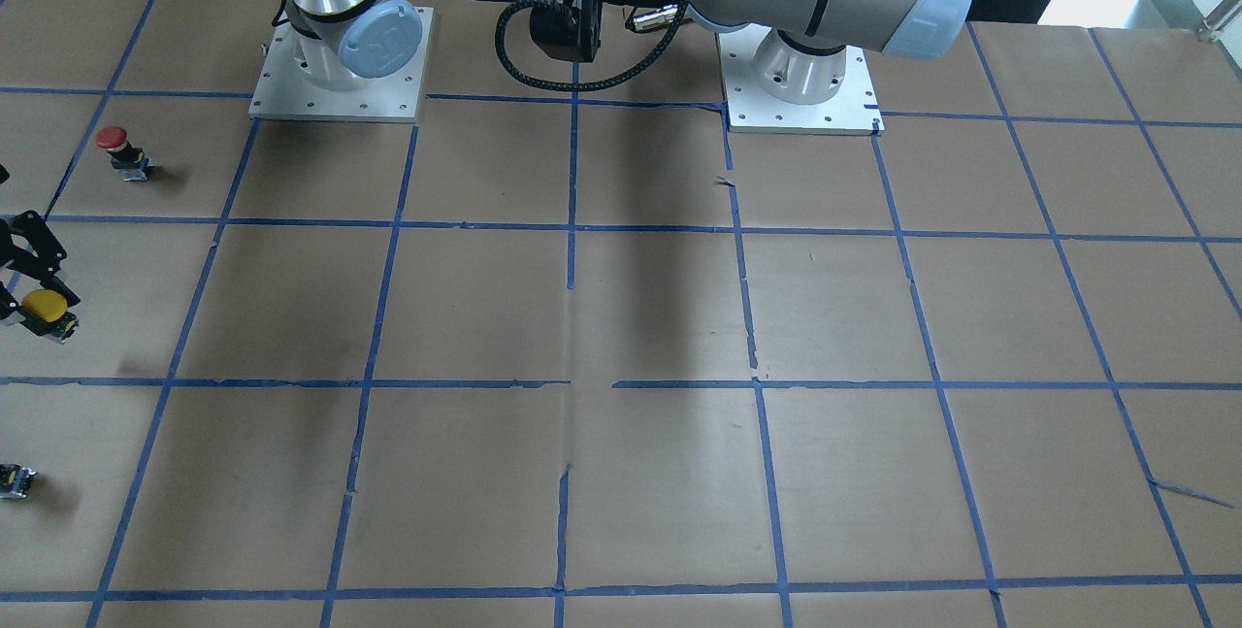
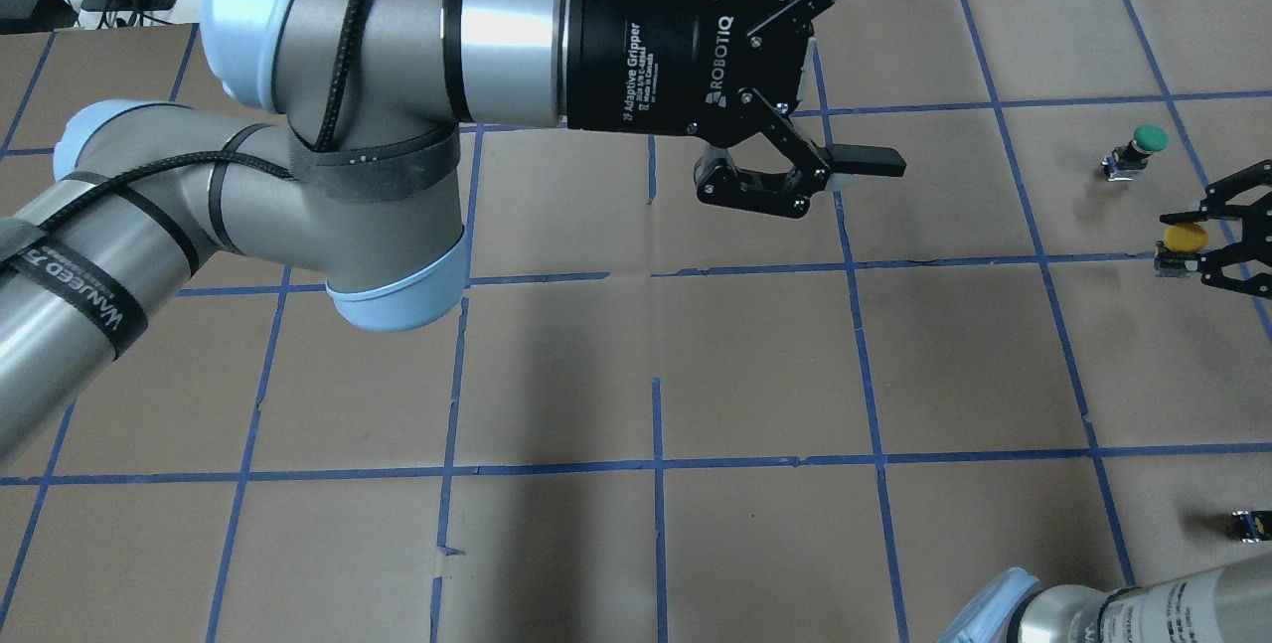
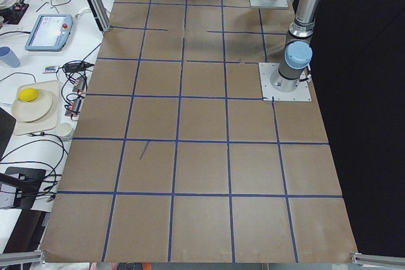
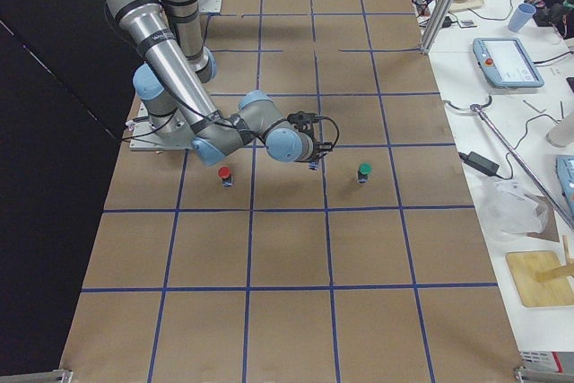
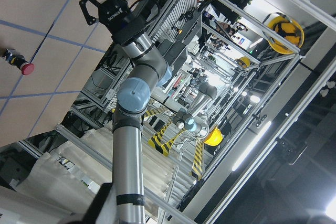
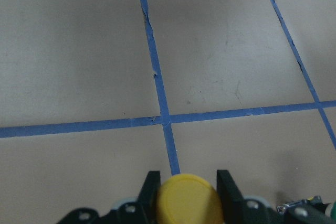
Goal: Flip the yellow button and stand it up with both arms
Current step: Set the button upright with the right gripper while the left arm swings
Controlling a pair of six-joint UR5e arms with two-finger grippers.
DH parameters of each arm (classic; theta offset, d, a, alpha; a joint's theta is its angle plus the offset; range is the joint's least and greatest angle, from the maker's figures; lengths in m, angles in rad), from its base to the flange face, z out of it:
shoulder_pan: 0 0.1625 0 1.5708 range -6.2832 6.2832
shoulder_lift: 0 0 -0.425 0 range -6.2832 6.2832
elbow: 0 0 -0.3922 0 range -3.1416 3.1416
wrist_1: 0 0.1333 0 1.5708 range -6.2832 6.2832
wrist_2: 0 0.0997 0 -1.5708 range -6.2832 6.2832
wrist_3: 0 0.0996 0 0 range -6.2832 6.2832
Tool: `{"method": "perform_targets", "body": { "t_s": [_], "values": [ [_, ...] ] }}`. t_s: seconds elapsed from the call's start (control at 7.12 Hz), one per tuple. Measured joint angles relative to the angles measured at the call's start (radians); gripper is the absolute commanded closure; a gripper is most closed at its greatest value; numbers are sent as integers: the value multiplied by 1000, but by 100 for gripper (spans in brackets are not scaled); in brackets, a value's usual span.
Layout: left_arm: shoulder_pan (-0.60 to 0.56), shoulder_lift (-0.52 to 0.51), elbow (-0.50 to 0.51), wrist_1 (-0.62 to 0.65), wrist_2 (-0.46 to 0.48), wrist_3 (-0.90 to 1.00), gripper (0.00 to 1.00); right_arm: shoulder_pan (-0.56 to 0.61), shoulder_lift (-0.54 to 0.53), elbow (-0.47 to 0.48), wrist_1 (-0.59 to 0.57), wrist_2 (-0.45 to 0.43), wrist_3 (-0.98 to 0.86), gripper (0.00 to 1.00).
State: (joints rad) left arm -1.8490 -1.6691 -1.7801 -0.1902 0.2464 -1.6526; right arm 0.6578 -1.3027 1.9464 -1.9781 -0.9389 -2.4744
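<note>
The yellow button (image 2: 1186,238) is upright, cap up, at the table's far right. It also shows at the left edge of the front view (image 1: 45,304). My right gripper (image 2: 1180,243) is low over the table with a finger on each side of the cap. In the right wrist view the fingers (image 6: 152,190) press against the yellow cap (image 6: 186,203). The button's base is clear of the paper. My left gripper (image 2: 909,67) is open and empty, raised over the far middle of the table.
A red button (image 1: 114,148) stands near the right arm's base plate (image 1: 335,75). A green button (image 2: 1143,144) stands just beyond the yellow one. A tiny black block with a yellow mark (image 2: 1250,522) lies nearer the robot. Brown paper with a blue tape grid covers the table.
</note>
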Motion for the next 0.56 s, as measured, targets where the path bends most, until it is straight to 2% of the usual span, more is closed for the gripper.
{"method": "perform_targets", "body": {
  "t_s": [0.28,0.56],
  "values": [
    [4,21,-3,-58,-13,-221,2,-37,11,3,68,2,-83,94],
    [5,30,-10,-175,-14,-361,2,-82,24,4,133,-1,-157,94]
  ]
}}
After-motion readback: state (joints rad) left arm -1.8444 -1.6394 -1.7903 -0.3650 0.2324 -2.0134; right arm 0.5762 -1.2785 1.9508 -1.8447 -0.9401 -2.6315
